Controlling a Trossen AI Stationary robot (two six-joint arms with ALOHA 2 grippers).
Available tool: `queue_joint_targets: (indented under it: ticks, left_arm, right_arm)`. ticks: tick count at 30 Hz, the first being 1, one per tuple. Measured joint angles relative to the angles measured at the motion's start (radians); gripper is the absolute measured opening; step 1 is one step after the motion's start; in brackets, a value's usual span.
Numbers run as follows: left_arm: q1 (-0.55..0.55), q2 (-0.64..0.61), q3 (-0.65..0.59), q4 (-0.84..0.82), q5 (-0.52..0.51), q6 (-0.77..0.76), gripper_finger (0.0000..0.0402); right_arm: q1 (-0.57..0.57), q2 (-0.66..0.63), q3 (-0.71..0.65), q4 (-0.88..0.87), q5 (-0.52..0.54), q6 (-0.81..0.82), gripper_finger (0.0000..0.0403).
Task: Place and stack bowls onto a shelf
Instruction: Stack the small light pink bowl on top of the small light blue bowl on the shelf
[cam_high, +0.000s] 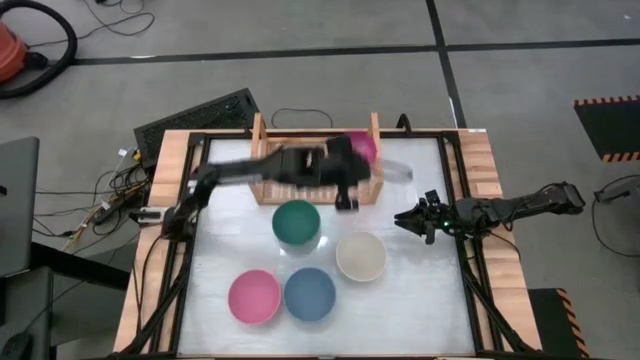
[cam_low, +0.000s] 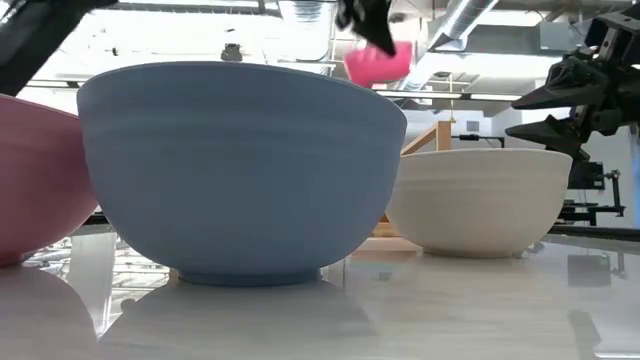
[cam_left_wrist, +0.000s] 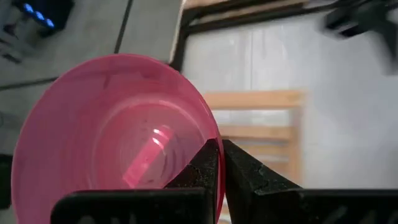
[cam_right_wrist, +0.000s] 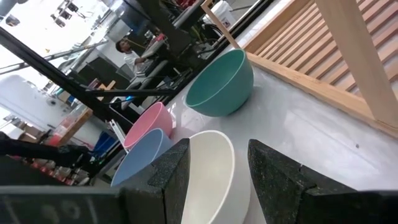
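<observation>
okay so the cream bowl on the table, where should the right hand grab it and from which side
Probably the rim of the cream bowl: it sits upright and open, its wall too wide to span. The right hand, open beside it, could come from above, one finger inside the near wall, as the left hand pinches the magenta bowl.

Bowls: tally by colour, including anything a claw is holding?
Teal bowl: 1, on the table
Cream bowl: 1, on the table
Pink bowl: 1, on the table
Blue bowl: 1, on the table
Magenta bowl: 1, held by its rim in the left claw over the shelf
Total: 5
</observation>
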Motion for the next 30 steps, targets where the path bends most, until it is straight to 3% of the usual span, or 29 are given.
queue_joint_targets:
  ticks: [6, 10, 20, 30]
  left_arm:
    - [0.224, 0.005, -0.065, 0.083, 0.181, 0.059, 0.0]
    - [0.311, 0.006, -0.151, 0.096, 0.281, 0.064, 0.0]
    - [0.286, 0.007, -0.346, 0.255, 0.308, 0.182, 0.0]
    - [0.273, 0.065, -0.337, 0.301, 0.336, 0.167, 0.0]
  right_arm:
    - [-0.001, 0.0, 0.0, 0.002, 0.02, 0.002, 0.0189]
    - [-0.001, 0.0, -0.001, 0.009, 0.078, 0.018, 0.0189]
    - [-0.018, 0.0, -0.001, 0.014, 0.142, 0.02, 0.0189]
    - [-0.084, 0.0, -0.001, 0.014, 0.142, 0.02, 0.0189]
